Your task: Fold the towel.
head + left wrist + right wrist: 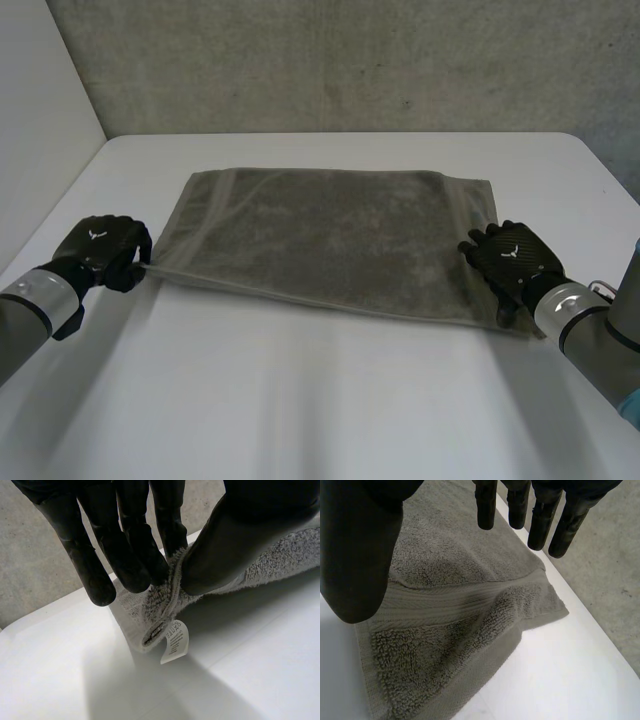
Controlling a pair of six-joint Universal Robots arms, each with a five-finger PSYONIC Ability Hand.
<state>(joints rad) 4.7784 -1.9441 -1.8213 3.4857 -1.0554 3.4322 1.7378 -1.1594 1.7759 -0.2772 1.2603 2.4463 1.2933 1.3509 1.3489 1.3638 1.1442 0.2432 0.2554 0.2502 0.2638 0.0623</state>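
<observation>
- You have a white table (330,400) in front of you, with a grey wall (350,60) behind it.
- The towel (330,235) lies spread flat across the table's middle, its long edges running from one hand to the other.
- Your right hand (510,255) is over the towel's right edge, by the near corner. Its fingers are straight and released, with the thumb apart.
- Your left hand (105,248) is at the near left corner, grasping the cloth between thumb and fingers.
- A small white label (175,642) hangs from that pinched corner.

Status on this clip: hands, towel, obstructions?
Left hand pinching near left corner of towel. Right hand open over near right corner. Towel flat on table. Nothing blocking.
</observation>
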